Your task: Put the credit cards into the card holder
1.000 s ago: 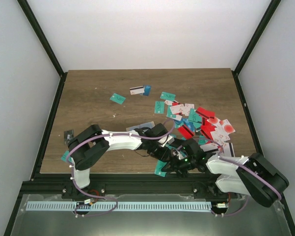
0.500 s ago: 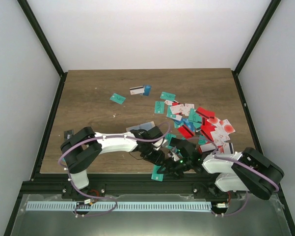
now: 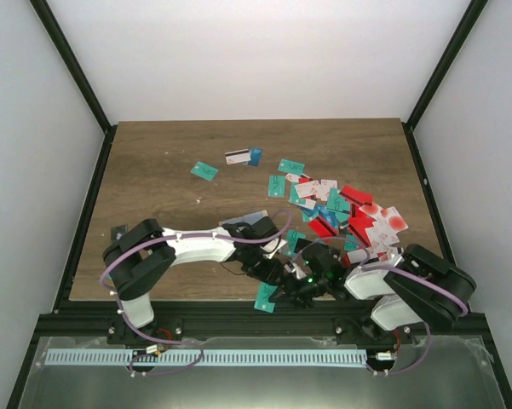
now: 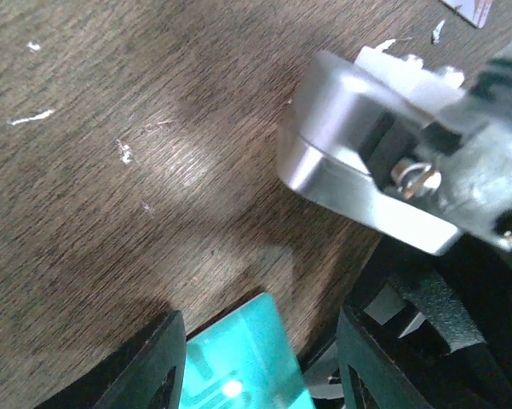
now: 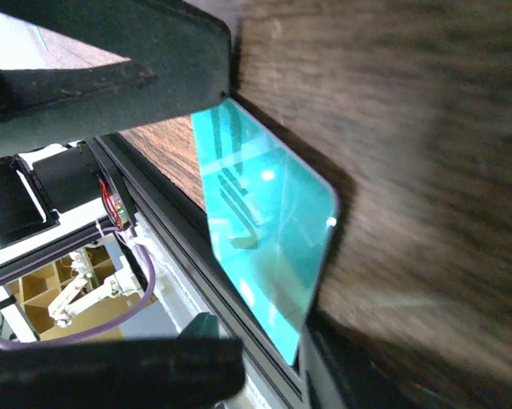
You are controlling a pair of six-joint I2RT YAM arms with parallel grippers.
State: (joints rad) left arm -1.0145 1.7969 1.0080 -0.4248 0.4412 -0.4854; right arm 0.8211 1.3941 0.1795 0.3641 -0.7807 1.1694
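Two tools meet at the near-centre edge of the desk (image 3: 153, 179), both over one teal card (image 3: 265, 297). That card lies flat w/ its near end poking past the desk edge, over the black rail (image 3: 196, 308) of the frame.

Left tool (image 4: 260, 375): fingers spread, released. The card lies on the wood btwn them and fills only part of the gap.

Right tool (image 5: 234, 221): reaches in low from the right, w/ a finger on either side of the same card. One card corner touches the upper finger; the opp. end sits close to the lower one. Cannot tell if it's clamped or just bracketing the card.

In the way: the right arm's silver wrist block (image 4: 362, 170) sits just beyond the left tool, v. close, so the 2 arms crowd each other over the card. The rail runs right under the card's overhanging end.

Rest of the credit cards:
- The main heap (image 3: 353, 220) is on the right half of the desk: red, white, teal and blue, overlapping. Its near end is just beside the right arm.
- Loose ones lie farther back, well apart from the tools: a lone teal one (image 3: 204, 170), a white striped card (image 3: 236, 157) touching a blue card (image 3: 256, 156), and a far teal one (image 3: 290, 166).
- A dark card (image 3: 118, 232) lies at the left edge, beside the left arm's shoulder.
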